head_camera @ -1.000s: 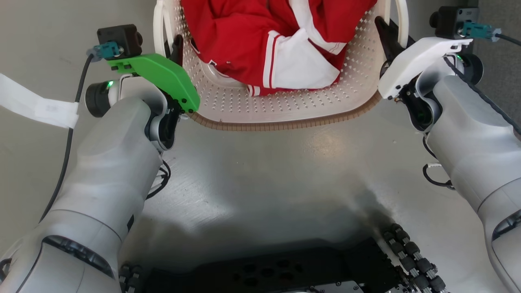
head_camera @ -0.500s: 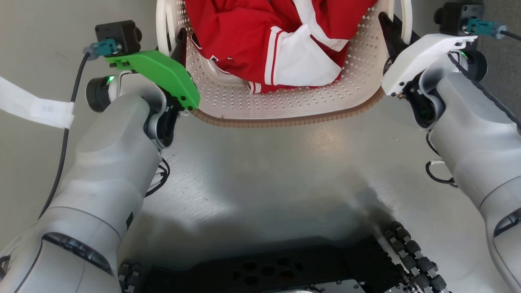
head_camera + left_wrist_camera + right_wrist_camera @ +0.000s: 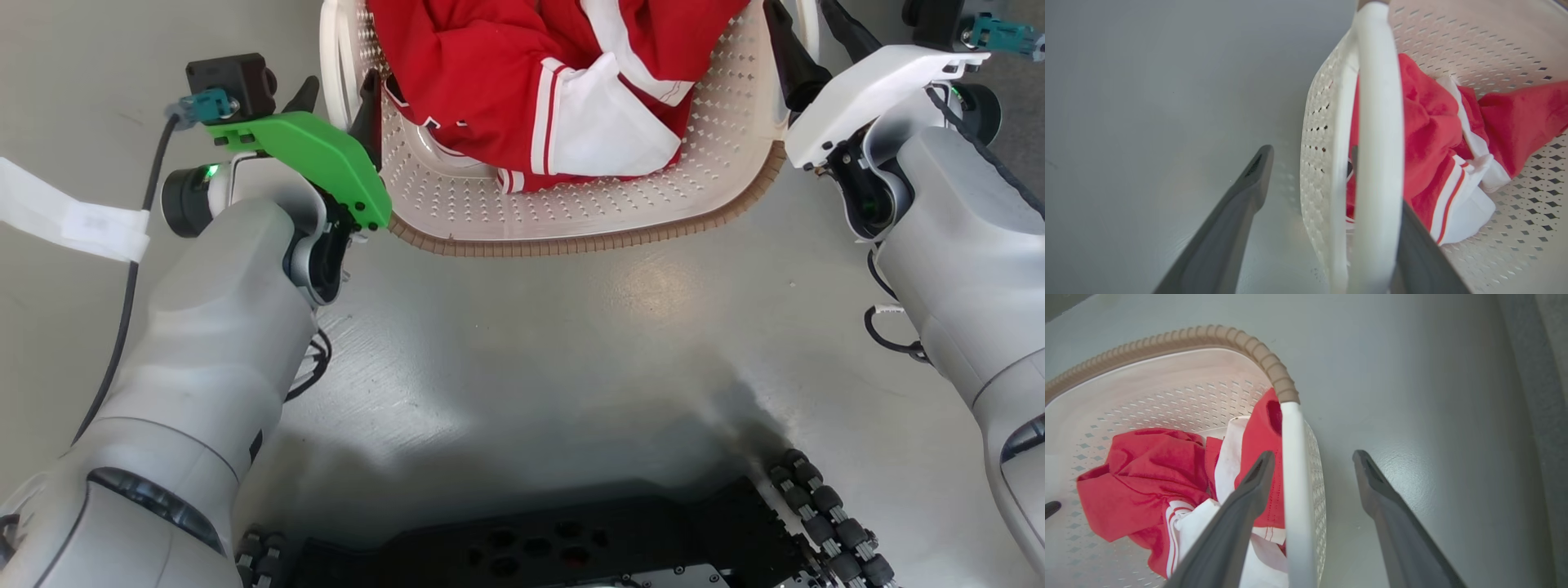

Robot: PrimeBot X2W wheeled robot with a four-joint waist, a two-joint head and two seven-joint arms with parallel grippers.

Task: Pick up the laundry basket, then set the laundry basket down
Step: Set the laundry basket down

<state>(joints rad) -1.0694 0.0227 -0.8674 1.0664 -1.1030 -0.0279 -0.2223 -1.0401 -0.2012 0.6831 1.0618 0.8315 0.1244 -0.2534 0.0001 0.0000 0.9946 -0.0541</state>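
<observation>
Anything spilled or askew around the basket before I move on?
Nothing stands out. The red and white garment lies inside the laundry basket, nothing draped over its near rim. The left gripper and right gripper are open, each straddling a handle.

**Plastic, Cloth and a Sheen on the Floor**

Seen through my cameras, the laundry basket [image 3: 571,204] reads as smooth cream plastic punched with small holes. Its rim [image 3: 571,245] is a brown moulded band with a woven look. The handle [image 3: 1376,122] is plain white plastic with a soft sheen. Inside lies a red-and-white garment [image 3: 490,73] of soft, creased cloth. The floor [image 3: 571,367] is smooth grey and faintly glossy. The right gripper [image 3: 1312,454] has dark matt fingers [image 3: 1392,522], and the left wrist cover [image 3: 318,155] is bright green plastic.
</observation>
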